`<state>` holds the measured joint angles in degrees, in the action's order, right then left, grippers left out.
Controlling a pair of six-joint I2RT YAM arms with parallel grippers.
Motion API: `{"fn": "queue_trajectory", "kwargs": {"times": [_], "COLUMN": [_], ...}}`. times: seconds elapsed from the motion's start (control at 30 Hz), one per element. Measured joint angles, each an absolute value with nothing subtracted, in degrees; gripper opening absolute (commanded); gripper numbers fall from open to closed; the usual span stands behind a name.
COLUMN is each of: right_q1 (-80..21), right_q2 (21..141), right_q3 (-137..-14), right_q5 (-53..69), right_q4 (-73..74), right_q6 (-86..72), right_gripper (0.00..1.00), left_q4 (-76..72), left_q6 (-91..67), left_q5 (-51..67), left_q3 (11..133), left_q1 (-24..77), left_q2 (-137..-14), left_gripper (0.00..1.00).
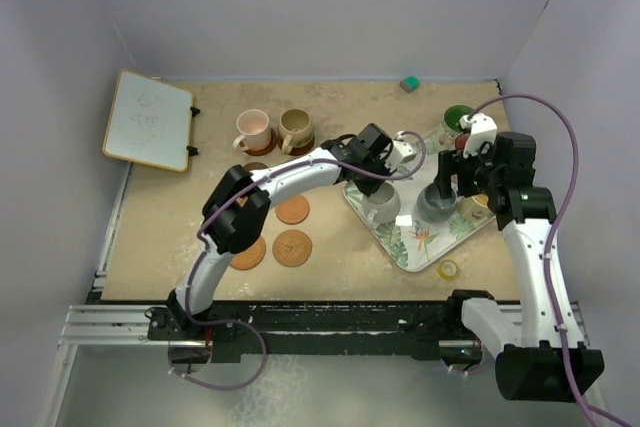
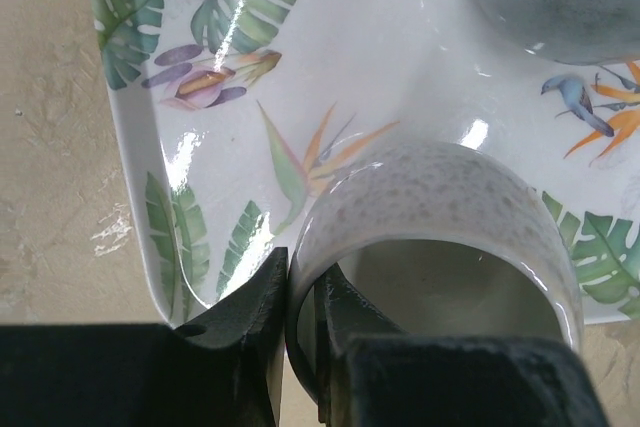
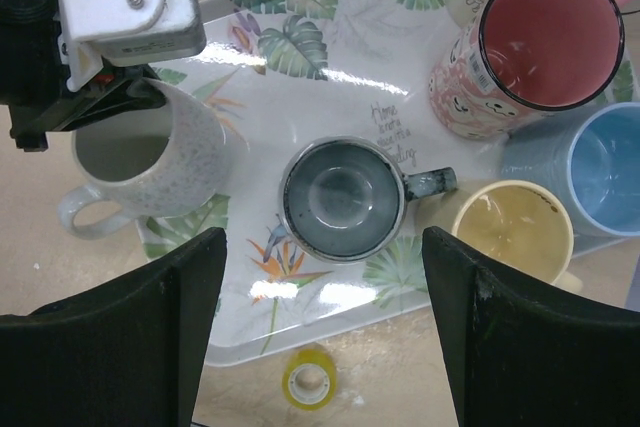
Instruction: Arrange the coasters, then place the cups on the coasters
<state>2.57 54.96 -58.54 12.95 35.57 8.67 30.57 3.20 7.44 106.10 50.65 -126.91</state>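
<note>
My left gripper (image 2: 300, 317) is shut on the rim wall of the grey speckled cup (image 2: 430, 197), one finger inside and one outside. That cup (image 1: 380, 203) stands at the left end of the leaf-patterned tray (image 1: 408, 252). My right gripper (image 3: 325, 317) hangs open above the slate cup (image 3: 343, 199), holding nothing. Red (image 3: 545, 37), light blue (image 3: 605, 167) and yellow (image 3: 512, 237) cups crowd the tray's right end, with the green cup (image 1: 458, 122) behind. Pink (image 1: 252, 130) and tan (image 1: 296, 130) cups sit on dark coasters. Three orange-tan coasters (image 1: 292, 247) lie bare on the table.
A small yellow tape roll (image 3: 310, 379) lies just off the tray's near edge. A whiteboard (image 1: 150, 119) rests at the far left and a small green block (image 1: 409, 83) by the back wall. The left arm reaches over another coaster (image 1: 255, 167).
</note>
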Motion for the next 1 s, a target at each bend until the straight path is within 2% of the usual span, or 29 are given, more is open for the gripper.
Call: {"fn": "queue_trajectory", "kwargs": {"times": [0.57, 1.0], "right_q1": [4.32, 4.58], "right_q2": [53.45, 54.54], "right_q3": [-58.00, -57.91], "right_q5": [12.93, 12.97], "right_q4": [35.11, 35.05], "right_q6": [8.64, 8.69], "right_gripper": [0.81, 0.82], "left_q4": [29.85, 41.06], "left_q6": [18.06, 33.69], "left_q5": [9.67, 12.10], "left_q3": [96.42, 86.26], "left_q1": [49.23, 37.43], "left_q2": [-113.30, -97.78], "left_gripper": [0.03, 0.03]}}
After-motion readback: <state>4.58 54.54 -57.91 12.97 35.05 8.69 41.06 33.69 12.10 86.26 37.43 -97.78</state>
